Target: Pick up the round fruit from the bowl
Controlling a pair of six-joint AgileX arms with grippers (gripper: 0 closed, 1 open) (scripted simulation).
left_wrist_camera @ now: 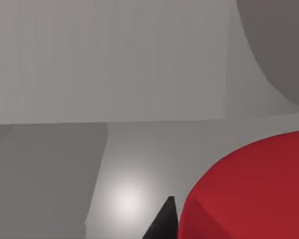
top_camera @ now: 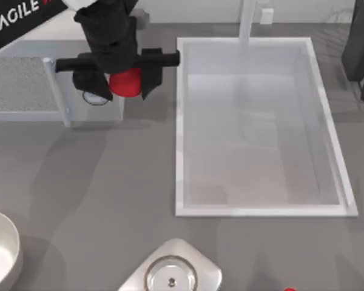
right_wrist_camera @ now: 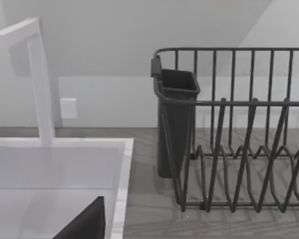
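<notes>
bowl [top_camera: 1,250]: white-cream, at the table's 8 o'clock edge, cut off by the frame, inside bare.
writing: white "AGILE" letters on the black arm at 11 o'clock; the rest is cut off.
left gripper [top_camera: 122,80]: at 11 o'clock, above the grey counter left of the sink, fingers clamped on the round fruit.
round fruit [top_camera: 127,83]: bright red ball between the left fingers, well apart from the bowl; it also looms red in the left wrist view [left_wrist_camera: 249,189], with a black fingertip [left_wrist_camera: 163,221] just beside it.
steel ring [top_camera: 170,276]: on a rounded grey base, 6 o'clock.
sink [top_camera: 261,209]: white basin, centre to 3 o'clock, faucet [top_camera: 247,21] at 12 o'clock.
red speck [top_camera: 289,290]: 5 o'clock edge.
dish rack [right_wrist_camera: 239,149]: dark wire, with a cutlery cup [right_wrist_camera: 175,124], beside the sink in the right wrist view.
right gripper: finger state cannot be told.
</notes>
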